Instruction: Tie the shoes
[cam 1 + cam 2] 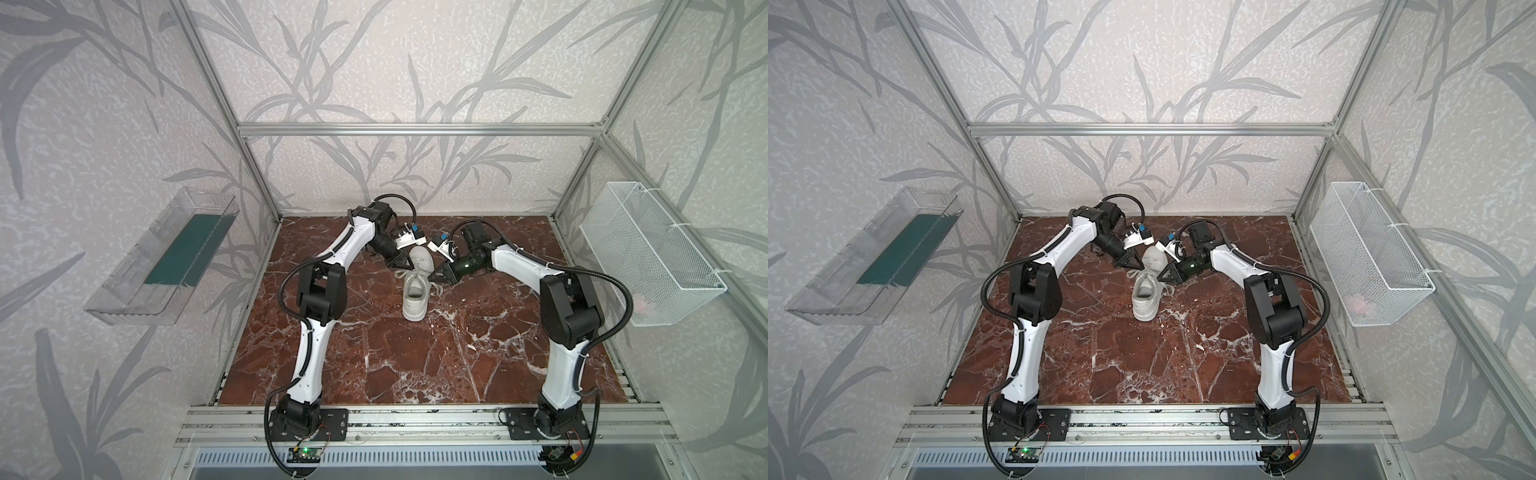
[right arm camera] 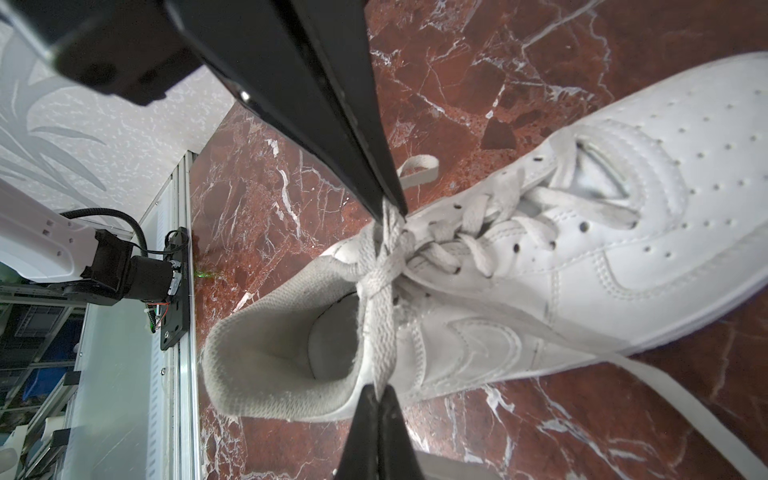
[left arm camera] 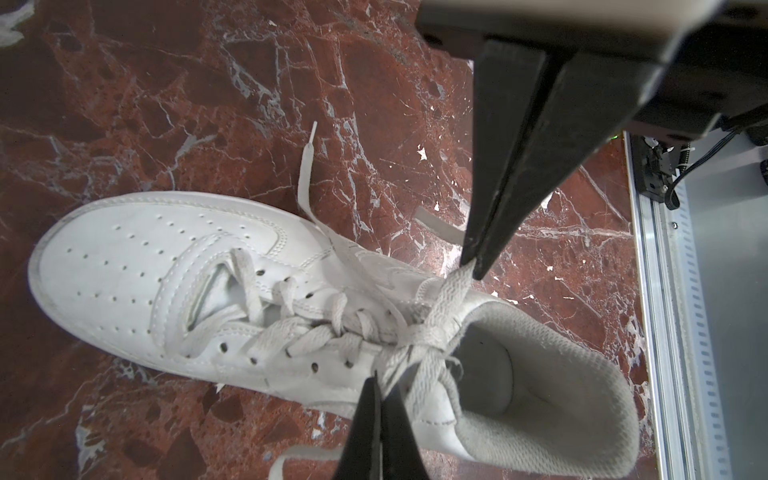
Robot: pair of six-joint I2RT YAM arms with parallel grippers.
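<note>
Sneaker: sits sole-down on the red marble worktop, toe away from the arm bases, heel opening towards them.

Handling, my read: light shoe with a stiff sole and a soft collar, so it will likely slide or tip if the laces are pulled hard. The laces are flat woven cotton, limp and grippy, and they fray at the edges. Best hold is a pinch on the flat of a lace close to the crossing over the tongue, not on the upper.

Left gripper: clenched on a lace strand at the sneaker's left side, by the top eyelets.
Right gripper: clenched on the opposite strand, at the sneaker's right side. The strand between them runs taut across the collar.

Loose lace ends lie on the worktop just beside the sneaker.

Containers, both well apart from the sneaker:
- Clear plastic bin on the left wall, with a dark green flat thing inside.
- White wire basket on the right wall, with something small and pinkish at the bottom. Can't tell what it is.
</note>
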